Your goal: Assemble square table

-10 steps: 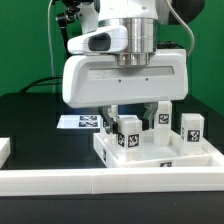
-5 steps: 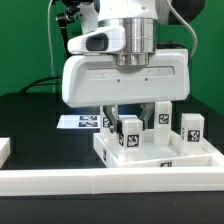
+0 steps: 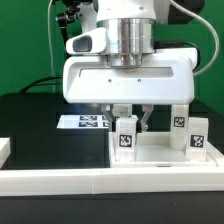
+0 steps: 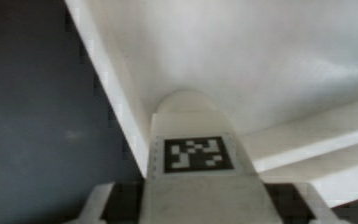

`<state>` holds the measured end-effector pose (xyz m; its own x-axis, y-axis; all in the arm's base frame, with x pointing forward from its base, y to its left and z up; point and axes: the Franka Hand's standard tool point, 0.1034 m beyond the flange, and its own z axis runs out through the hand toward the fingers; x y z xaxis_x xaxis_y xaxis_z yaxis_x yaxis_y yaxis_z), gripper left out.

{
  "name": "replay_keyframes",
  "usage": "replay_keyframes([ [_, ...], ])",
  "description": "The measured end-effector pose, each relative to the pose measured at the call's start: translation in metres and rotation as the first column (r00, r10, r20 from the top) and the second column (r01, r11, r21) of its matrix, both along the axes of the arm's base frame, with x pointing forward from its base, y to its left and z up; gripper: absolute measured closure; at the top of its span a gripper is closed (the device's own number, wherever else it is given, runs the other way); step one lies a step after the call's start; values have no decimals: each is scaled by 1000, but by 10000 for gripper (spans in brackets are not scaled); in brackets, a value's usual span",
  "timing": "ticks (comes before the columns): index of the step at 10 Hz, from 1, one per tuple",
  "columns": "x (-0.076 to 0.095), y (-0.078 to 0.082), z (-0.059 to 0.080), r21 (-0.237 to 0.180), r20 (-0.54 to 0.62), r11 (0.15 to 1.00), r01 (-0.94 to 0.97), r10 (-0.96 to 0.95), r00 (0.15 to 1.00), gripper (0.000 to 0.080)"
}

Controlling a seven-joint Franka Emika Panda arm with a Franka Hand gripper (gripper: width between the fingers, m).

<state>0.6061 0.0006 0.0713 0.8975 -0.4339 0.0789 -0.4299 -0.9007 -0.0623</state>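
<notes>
Near the table's front rail, the tool (image 3: 133,118) has closed on a small white tagged block leg (image 3: 126,137) while the white plastic square slab (image 3: 165,160) has shifted toward the exterior view's right, with all four legs already standing in the slab.

White arm (image 3: 128,75), silver wrist collar, black cables.

Bright even light; wrist view soft, blurred.

The exterior view sits low at the bench's front edge, close, facing my wrist head-on. My wrist view looks down between my fingers (image 4: 123,203), very near. Both 2 views share 1 tagged leg (image 3: 125,137) (image 4: 197,150) and the white slab (image 3: 160,160) (image 4: 265,60).
</notes>
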Motion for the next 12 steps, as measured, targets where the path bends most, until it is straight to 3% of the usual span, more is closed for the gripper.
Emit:
replay_keyframes([
  [4, 0, -5, 0, -3, -3, 997, 73, -73, 997, 505],
  [6, 0, -5, 0, -6, -2, 998, 60, -60, 998, 223],
  [9, 1, 2, 4, -37, 1, 992, -123, 123, 992, 166],
  [12, 1, 2, 3, -37, -2, 989, -140, 140, 990, 151],
])
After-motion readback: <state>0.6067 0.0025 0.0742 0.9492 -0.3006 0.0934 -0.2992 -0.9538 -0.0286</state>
